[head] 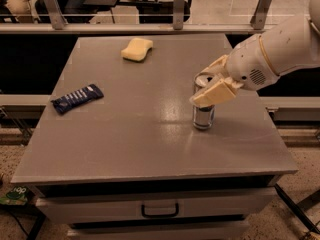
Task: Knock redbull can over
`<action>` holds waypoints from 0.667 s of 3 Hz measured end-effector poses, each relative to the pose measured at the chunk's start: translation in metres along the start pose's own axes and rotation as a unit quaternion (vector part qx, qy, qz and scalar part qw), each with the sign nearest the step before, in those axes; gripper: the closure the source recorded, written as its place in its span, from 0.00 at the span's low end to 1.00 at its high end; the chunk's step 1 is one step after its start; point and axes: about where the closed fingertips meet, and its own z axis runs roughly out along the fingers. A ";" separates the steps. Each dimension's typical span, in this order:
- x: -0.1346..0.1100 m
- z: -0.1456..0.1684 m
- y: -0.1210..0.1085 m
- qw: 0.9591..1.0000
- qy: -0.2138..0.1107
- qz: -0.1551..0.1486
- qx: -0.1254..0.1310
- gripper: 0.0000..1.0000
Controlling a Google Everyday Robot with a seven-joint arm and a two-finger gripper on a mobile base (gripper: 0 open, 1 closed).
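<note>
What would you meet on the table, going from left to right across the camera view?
Dark-blue snack wrapper → yellow sponge → redbull can, standing upright, with the gripper at its top, its arm coming in from the right.

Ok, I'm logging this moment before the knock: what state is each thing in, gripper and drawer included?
Slim silver-and-blue redbull can: upright, not knocked over.
Cream two-finger gripper: closing on the can's top.
Flat dark-blue snack wrapper: lying flat, apart from the can.
Yellow foam sponge: lying flat, near the far edge.
Grey front drawer: shut.
</note>
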 end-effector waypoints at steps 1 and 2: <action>-0.002 -0.015 -0.017 0.998 0.051 -0.037 0.002 1.00; 0.001 -0.018 -0.026 0.989 0.108 -0.099 -0.001 1.00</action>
